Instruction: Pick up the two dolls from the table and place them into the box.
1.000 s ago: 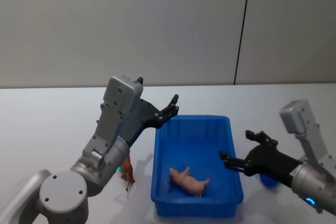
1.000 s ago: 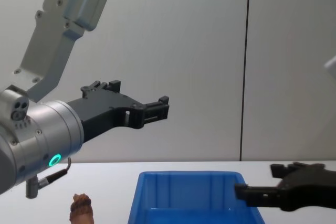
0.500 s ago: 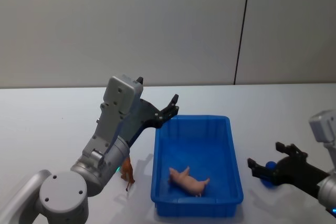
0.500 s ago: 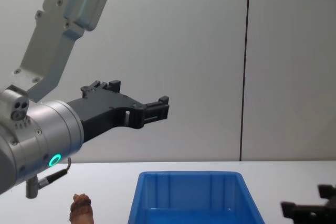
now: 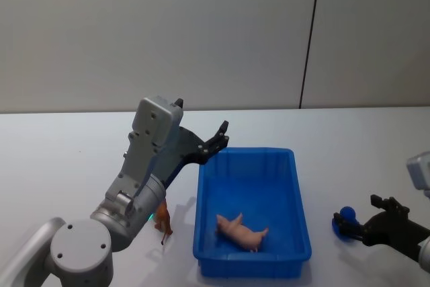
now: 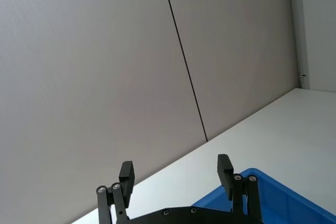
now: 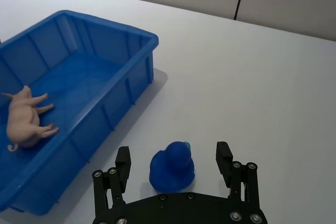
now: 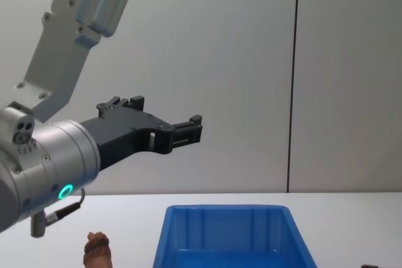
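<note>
1. Hovering open and empty, your left gripper (image 5: pixel 220 136) hangs high, the reddish-brown doll (image 5: pixel 162 220) below and behind it on the table (image 5: pixel 67 159).
2. Likely light, stiff: pinch its torso.
3. Open too, your right gripper (image 7: pixel 174 153) flanks a blue duck (image 7: pixel 172 167); the pink doll (image 5: pixel 242 231) lies in the box (image 5: pixel 248 152).

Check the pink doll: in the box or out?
In. The pink doll lies on its side on the floor of the blue box, inside its walls.

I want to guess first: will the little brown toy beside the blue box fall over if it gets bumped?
Probably, yes. The brown doll stands upright on thin legs on the table, so a nudge could tip it. It is far smaller than the box, so likely light. Its bumpy shape may make it easy to grip. The left gripper hangs open, higher up.
</note>
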Tool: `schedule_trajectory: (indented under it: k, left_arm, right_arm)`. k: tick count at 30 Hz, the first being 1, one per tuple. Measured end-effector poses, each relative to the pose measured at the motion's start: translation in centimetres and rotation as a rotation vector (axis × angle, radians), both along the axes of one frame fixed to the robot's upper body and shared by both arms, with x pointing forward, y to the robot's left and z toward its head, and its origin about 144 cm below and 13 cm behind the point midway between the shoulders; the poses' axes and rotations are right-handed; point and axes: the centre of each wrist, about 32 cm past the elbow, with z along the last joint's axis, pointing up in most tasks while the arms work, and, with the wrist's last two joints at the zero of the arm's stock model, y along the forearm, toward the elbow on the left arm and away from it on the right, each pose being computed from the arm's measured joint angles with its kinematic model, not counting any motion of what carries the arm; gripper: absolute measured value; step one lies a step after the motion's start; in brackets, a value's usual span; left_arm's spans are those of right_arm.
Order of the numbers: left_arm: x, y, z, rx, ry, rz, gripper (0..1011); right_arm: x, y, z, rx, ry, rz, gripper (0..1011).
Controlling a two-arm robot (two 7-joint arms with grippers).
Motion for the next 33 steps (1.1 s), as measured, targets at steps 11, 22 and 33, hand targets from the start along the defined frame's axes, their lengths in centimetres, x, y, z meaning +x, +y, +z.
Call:
schedule_trajectory:
  k: [11,22,33]
  left_arm:
    - [0.0,0.0,0.0,0.0,0.0,0.0,1001]
    - [0.0,0.0,0.0,0.0,0.0,0.0,1001]
    - [0.0,0.0,0.0,0.0,0.0,0.0,1001]
  right_arm:
    - [0.8,0.3,-0.8,-0.01,0.028,0.005,1001]
    - [1.6,0.7,-1.7,-0.015,0.06,0.013,1001]
    - [2.0,0.9,-2.1,-0.022,0.073,0.009,807]
